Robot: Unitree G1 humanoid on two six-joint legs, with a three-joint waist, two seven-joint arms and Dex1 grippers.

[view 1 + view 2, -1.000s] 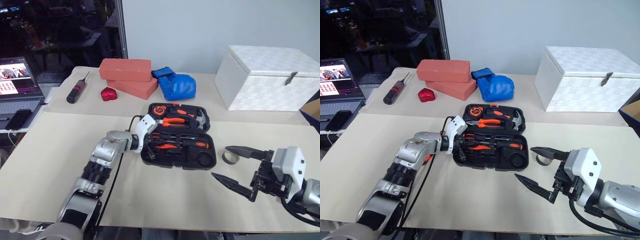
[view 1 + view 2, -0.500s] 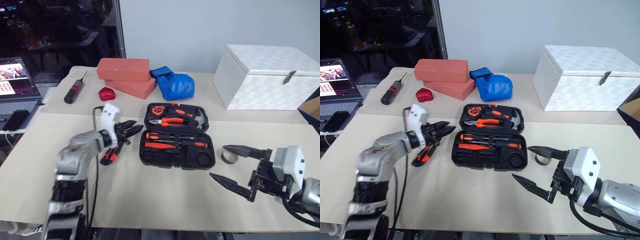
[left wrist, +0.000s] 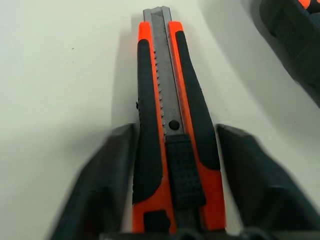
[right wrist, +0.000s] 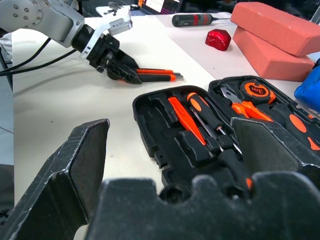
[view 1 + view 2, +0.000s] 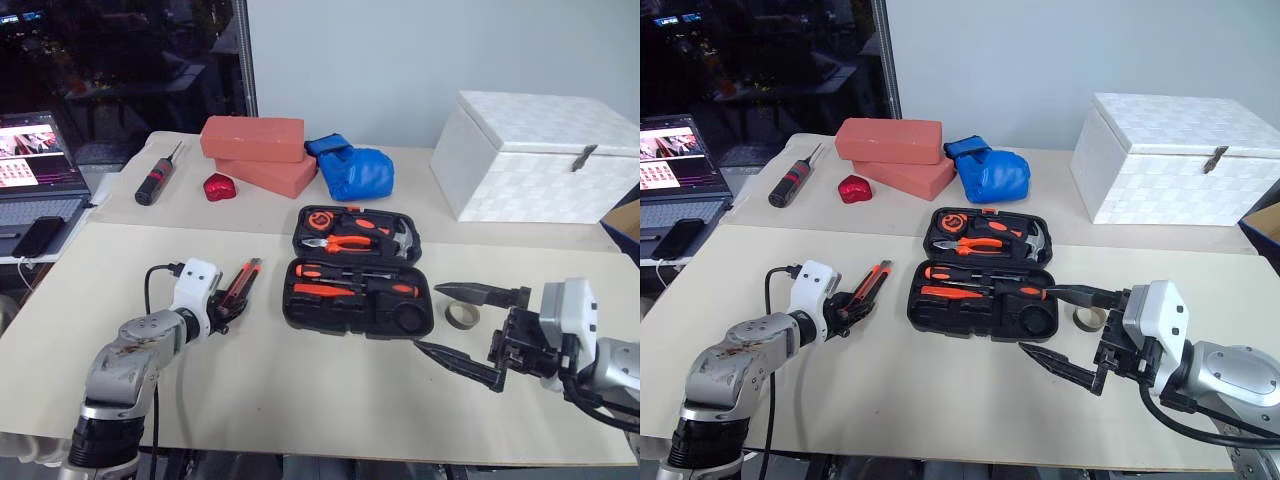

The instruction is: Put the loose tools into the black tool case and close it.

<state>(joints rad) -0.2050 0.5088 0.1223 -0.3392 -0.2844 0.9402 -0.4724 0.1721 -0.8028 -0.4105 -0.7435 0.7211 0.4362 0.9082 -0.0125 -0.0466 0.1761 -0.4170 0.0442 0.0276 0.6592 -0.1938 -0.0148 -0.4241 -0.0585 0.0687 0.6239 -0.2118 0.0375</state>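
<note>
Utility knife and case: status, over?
Left gripper open astride orange-and-black utility knife lying on table. Right gripper open, empty. Black plastic tool case open; grey tape ring loose beside it.

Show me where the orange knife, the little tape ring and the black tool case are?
Utility knife [image 3: 172,115]: left wrist view, on its metal slider strip.
Tape ring [image 5: 461,316]: left eye view, on its grey rim.
Black tool case [image 5: 937,315]: right eye view, on its near tray.

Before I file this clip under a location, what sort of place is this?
Probably an indoor lab or test workspace, not a home: a cloth-covered table staged with unrelated props, such as foam bricks and an open tool case, plus a running laptop beside a dark window.
</note>
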